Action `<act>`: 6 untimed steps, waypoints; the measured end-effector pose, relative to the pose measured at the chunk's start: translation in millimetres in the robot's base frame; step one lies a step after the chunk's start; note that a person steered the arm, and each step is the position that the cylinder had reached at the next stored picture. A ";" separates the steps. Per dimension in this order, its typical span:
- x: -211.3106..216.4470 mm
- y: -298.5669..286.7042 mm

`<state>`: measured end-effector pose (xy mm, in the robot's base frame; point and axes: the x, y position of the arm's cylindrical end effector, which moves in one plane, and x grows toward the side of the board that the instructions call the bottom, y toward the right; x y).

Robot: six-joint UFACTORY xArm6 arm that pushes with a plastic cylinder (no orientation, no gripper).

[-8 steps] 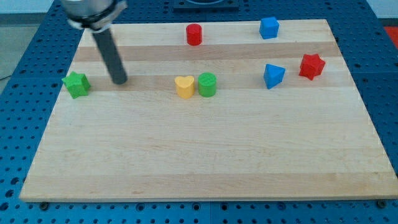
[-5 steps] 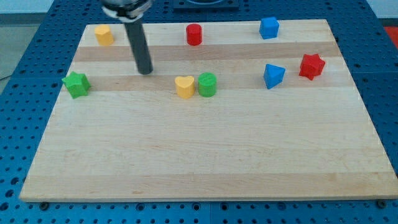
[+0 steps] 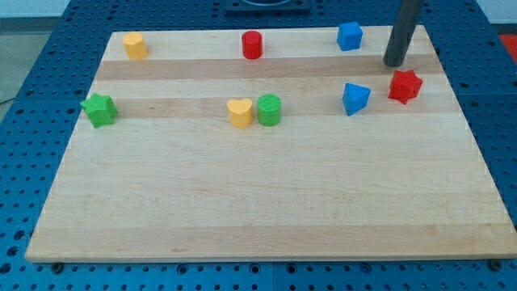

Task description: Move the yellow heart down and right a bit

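The yellow heart [image 3: 238, 113] lies near the board's middle, touching a green cylinder [image 3: 269, 110] on its right. My tip [image 3: 394, 63] is far off at the view's upper right, just above the red star [image 3: 405, 86] and to the right of the blue cube [image 3: 350, 36]. The tip touches no block.
A blue wedge-shaped block [image 3: 355, 98] lies left of the red star. A red cylinder [image 3: 253, 44] sits at the top middle, a yellow block [image 3: 135, 45] at the top left, a green star [image 3: 99, 110] at the left edge. The wooden board [image 3: 258, 210] rests on a blue pegboard.
My tip has swept from the board's left, past the upper middle, across to the upper right beside the red star. No block has moved.
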<state>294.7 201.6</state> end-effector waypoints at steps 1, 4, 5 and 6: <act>17.8 -91.0; 82.4 -276.9; 130.5 -232.4; 162.2 -204.9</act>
<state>456.9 -3.3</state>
